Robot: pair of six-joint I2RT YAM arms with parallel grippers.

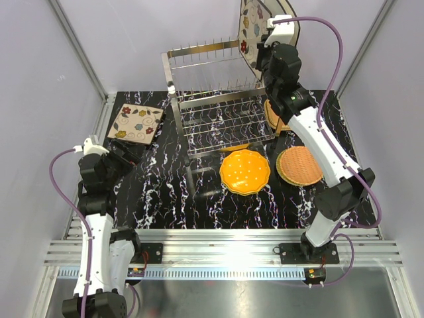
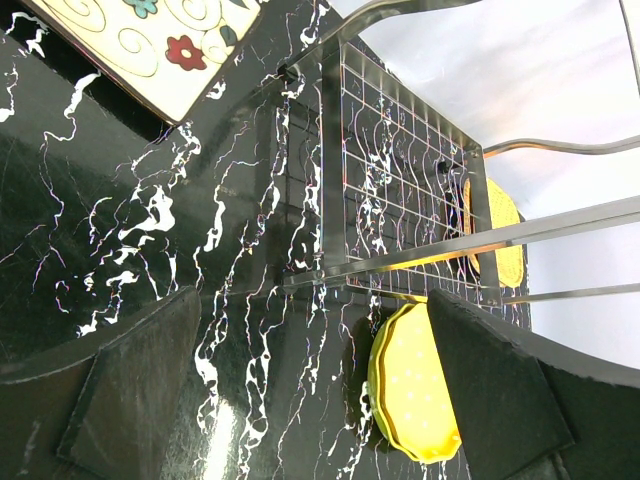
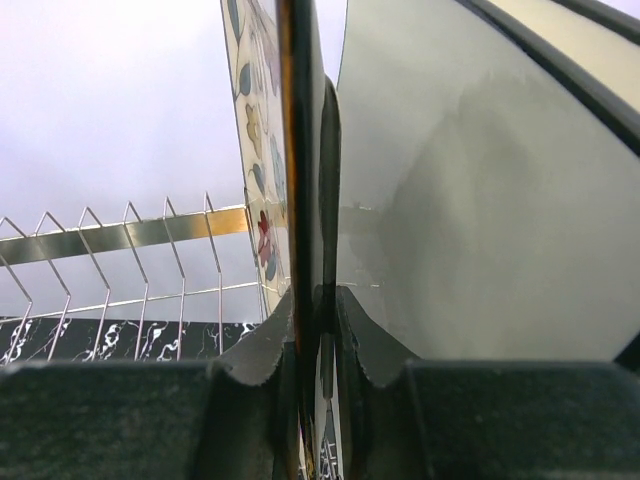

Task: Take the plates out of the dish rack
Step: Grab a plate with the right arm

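Your right gripper (image 3: pixel 315 330) is pinched nearly closed on the edge of a square flowered plate (image 1: pixel 249 30), held upright. The dish rack (image 1: pixel 218 106) stands below and left of those jaws. Your left gripper (image 2: pixel 320 390) is spread wide, gripping nothing. Ahead-left of its jaws a second flowered plate (image 1: pixel 136 123) lies flat on the table (image 1: pixel 165 192). Ahead-right sits an orange scalloped plate (image 1: pixel 245 171), a tan woven plate (image 1: pixel 299 165) beyond it
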